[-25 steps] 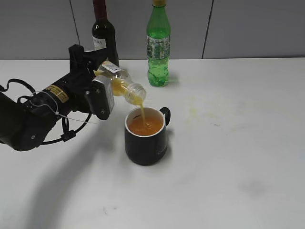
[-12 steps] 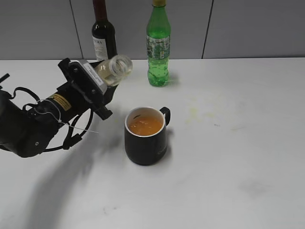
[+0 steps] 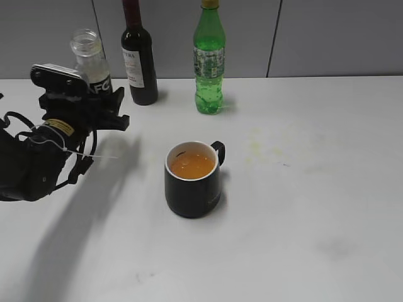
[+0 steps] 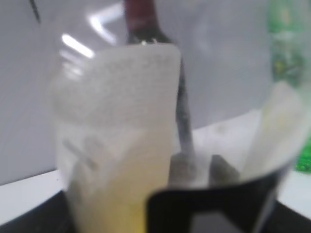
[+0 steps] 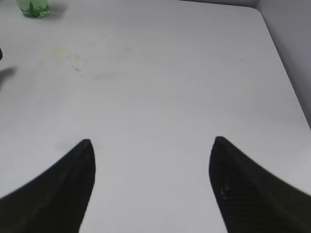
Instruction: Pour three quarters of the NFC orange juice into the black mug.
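The black mug stands near the table's middle, handle to the back right, holding orange juice close to its rim. My left gripper is shut on the NFC orange juice bottle and holds it upright at the far left, well left of the mug. The bottle's neck is clear and capless. In the left wrist view the bottle fills the frame, blurred, with pale yellow liquid low down. My right gripper is open and empty over bare table; it is out of the exterior view.
A tall dark wine bottle and a green soda bottle stand at the back by the grey wall. Faint yellowish stains mark the table right of the mug. The green bottle's base shows in the right wrist view.
The left gripper has tipped the bottle back from pouring over the mug to upright and moved it left and back. The stream has stopped. The mug has not moved.
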